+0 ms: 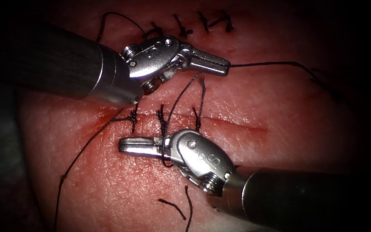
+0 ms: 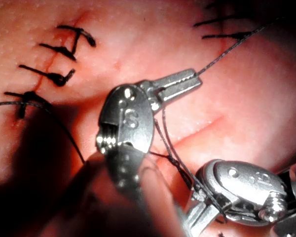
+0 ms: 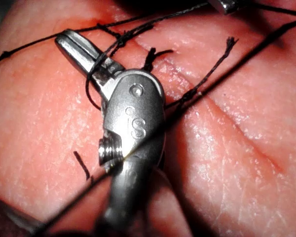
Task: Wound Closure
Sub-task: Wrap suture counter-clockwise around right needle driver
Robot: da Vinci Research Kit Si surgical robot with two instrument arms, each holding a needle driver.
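My right gripper (image 1: 127,146) lies nearest, just below the cut (image 1: 237,124), its jaws pressed together and pointing left with nothing between them. A loop of thread (image 1: 165,148) is wrapped around it behind the jaws. Two loose cut ends of thread (image 1: 172,206) lie on the tissue (image 1: 280,150) beneath it. Along the cut, three dark stitches (image 1: 162,118) cross the wound, with red fluid (image 1: 104,118) at its left end. Beyond the cut, my left gripper (image 1: 220,65) points right, clamped on the thread, which runs slack from its tip off to the right. Farthest back, a row of finished stitches (image 1: 202,23) crosses the tissue. I cannot make out the needle.
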